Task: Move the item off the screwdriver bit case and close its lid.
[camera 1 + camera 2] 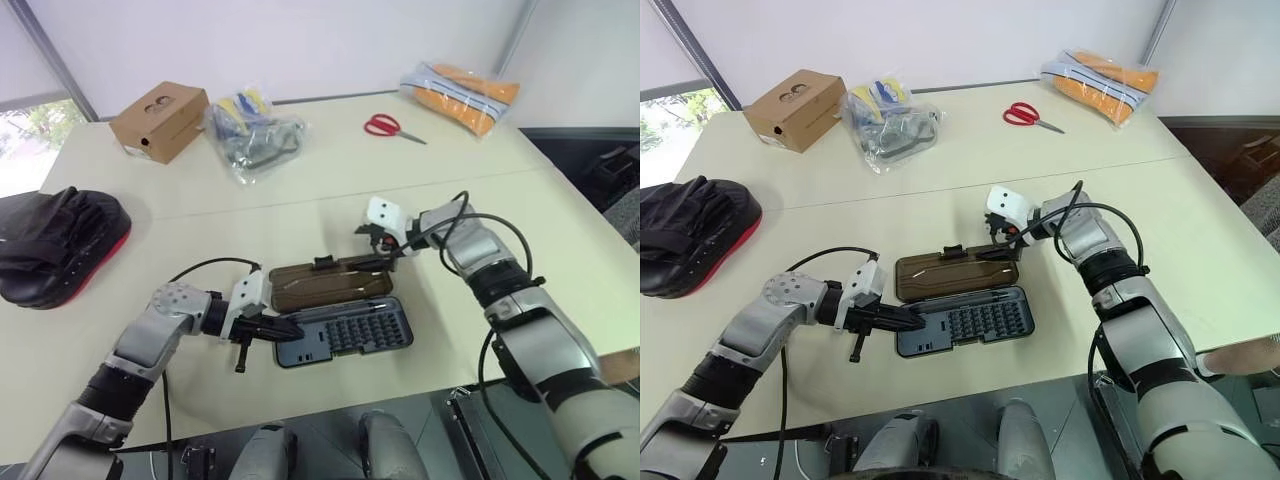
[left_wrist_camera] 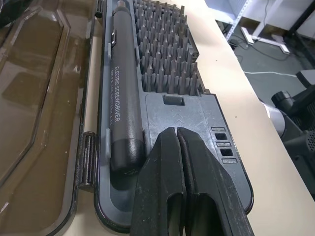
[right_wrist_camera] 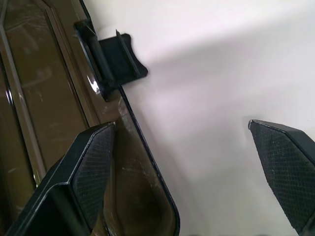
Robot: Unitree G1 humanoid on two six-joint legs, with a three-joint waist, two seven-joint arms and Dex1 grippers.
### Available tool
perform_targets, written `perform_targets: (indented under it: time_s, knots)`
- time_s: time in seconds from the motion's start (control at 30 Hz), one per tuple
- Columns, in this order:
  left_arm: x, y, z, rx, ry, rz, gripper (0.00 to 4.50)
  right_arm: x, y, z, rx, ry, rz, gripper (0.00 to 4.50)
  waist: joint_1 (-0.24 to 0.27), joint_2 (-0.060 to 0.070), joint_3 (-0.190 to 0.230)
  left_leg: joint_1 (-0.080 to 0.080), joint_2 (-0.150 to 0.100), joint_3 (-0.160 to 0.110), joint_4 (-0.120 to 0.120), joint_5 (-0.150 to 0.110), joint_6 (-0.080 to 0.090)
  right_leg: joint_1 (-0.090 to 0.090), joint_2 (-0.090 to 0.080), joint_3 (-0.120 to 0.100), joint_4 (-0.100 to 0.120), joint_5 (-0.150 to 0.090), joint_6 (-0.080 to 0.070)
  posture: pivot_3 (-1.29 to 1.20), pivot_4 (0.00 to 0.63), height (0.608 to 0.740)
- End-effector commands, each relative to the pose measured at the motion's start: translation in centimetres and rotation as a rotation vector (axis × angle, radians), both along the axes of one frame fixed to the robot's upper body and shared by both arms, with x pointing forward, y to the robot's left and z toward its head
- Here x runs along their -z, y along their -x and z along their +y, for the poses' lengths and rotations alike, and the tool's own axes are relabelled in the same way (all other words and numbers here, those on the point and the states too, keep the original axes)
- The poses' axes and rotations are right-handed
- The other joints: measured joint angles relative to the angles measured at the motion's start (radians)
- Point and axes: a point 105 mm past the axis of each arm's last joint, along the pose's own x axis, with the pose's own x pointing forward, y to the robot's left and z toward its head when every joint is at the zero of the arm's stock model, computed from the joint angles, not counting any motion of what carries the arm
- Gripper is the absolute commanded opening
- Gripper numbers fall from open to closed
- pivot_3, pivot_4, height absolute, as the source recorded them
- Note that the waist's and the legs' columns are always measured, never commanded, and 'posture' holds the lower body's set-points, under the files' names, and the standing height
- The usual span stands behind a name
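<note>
The left tool (image 1: 272, 331) has its two black fingers pressed together with nothing between them, and their tips rest on the near-left end of the screwdriver bit case (image 1: 345, 333), on the flat grey panel just beside the blunt end of the grey electric screwdriver (image 2: 119, 93) that lies in the tray along its hinge side. Ahead of that tool, past the panel, stand the rows of small bits (image 2: 167, 54). The right tool (image 1: 385, 257) is spread wide and grips nothing; it comes down at the far edge of the lid (image 1: 325, 281), one finger (image 3: 93, 172) over the smoky-brown panel at its rim and the other finger (image 3: 288, 167) well out over bare bench (image 1: 450, 180), with the small black latch tab (image 3: 115, 61) just ahead of the near finger. The lid lies swung fully open, flat on the bench, on the far side of the tray from the left tool. The item (image 1: 55, 245), a black padded mitt with a red underside, sits on the bench well away to the left of both tools, clear of the case. Far beyond the tools lie a brown cardboard box (image 1: 160, 120), a clear bag of tools (image 1: 250, 135), red-handled scissors (image 1: 390, 127) and an orange-and-grey bundle in plastic (image 1: 460, 95).
</note>
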Motion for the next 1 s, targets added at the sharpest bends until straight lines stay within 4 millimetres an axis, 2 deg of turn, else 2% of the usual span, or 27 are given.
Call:
perform_targets:
  time_s: [0.03, 0.13, 0.17, 0.33, 0.37, 0.43, 0.77, 0.87, 1.0]
  knots:
    - [1.4, -0.2, 1.2, -0.073, -0.064, 0.039, 0.01, -1.3, -0.3, 0.5, -0.014, -0.017, -0.045, 4.24, 0.000, 0.000, 0.000, 0.000, 0.000, 0.000, 0.000, 0.000, 0.000, 0.000, 0.000, 0.000, 0.000, 0.000, 0.000, 0.00, 0.150, 0.740]
    - [1.4, -0.1, 1.2, -0.075, -0.063, 0.038, 0.00, -1.0, -0.2, 0.7, -0.024, -0.014, -0.038, 3.11, 0.000, 0.000, 0.000, 0.000, 0.000, 0.000, 0.000, 0.000, 0.000, 0.000, 0.000, 0.000, 0.000, 0.000, 0.000, 0.00, 0.150, 0.740]
    - [1.4, -0.1, 1.2, -0.075, -0.062, 0.038, 0.00, -0.9, -0.1, 0.8, -0.027, -0.012, -0.037, 2.51, -0.001, 0.000, 0.000, 0.000, 0.000, 0.000, 0.000, 0.000, 0.000, 0.000, 0.000, 0.000, 0.000, 0.000, 0.000, 0.00, 0.150, 0.740]
    - [1.3, 0.0, 1.1, -0.079, -0.061, 0.036, 0.00, -0.3, 0.1, 0.7, -0.038, 0.006, -0.026, 0.10, -0.002, 0.000, -0.001, 0.000, 0.000, 0.000, 0.000, 0.000, -0.001, 0.000, 0.000, 0.000, 0.000, 0.000, 0.000, 0.00, 0.150, 0.740]
    - [1.2, 0.0, 1.1, -0.080, -0.060, 0.034, 0.00, -0.1, 0.2, 0.6, -0.042, 0.011, -0.022, 0.04, -0.002, 0.000, -0.001, 0.002, 0.000, 0.000, 0.000, 0.000, -0.001, 0.001, 0.001, 0.000, 0.000, 0.000, 0.000, 0.00, 0.150, 0.740]
    - [1.1, 0.0, 1.1, -0.082, -0.059, 0.033, 0.00, 0.0, 0.3, 0.5, -0.045, 0.016, -0.019, 0.04, -0.002, 0.000, -0.001, 0.006, 0.001, 0.000, -0.001, 0.000, -0.001, 0.005, 0.001, 0.000, 0.000, 0.000, -0.001, 0.00, 0.150, 0.740]
    - [1.0, -0.3, 0.9, -0.092, -0.054, 0.026, 0.00, 1.2, 1.5, 0.7, -0.091, 0.036, 0.032, 0.04, 0.000, 0.001, -0.002, 0.007, 0.001, 0.000, -0.001, 0.000, 0.000, 0.006, 0.001, 0.001, 0.000, 0.000, -0.001, 0.00, 0.150, 0.740]
    - [1.0, -0.3, 0.9, -0.094, -0.052, 0.027, 0.00, 1.5, 1.5, 0.8, -0.081, 0.038, 0.039, 0.91, 0.001, 0.001, -0.002, 0.007, 0.001, 0.000, -0.001, 0.000, 0.000, 0.006, 0.001, 0.001, 0.000, 0.000, -0.001, 0.00, 0.150, 0.740]
    - [1.0, -0.2, 0.8, -0.094, -0.051, 0.028, 0.00, 1.8, 1.0, 0.6, -0.065, 0.070, 0.015, 2.72, 0.001, 0.001, -0.002, 0.007, 0.001, 0.000, -0.001, 0.000, 0.000, 0.006, 0.001, 0.001, 0.000, 0.000, -0.001, 0.00, 0.150, 0.740]
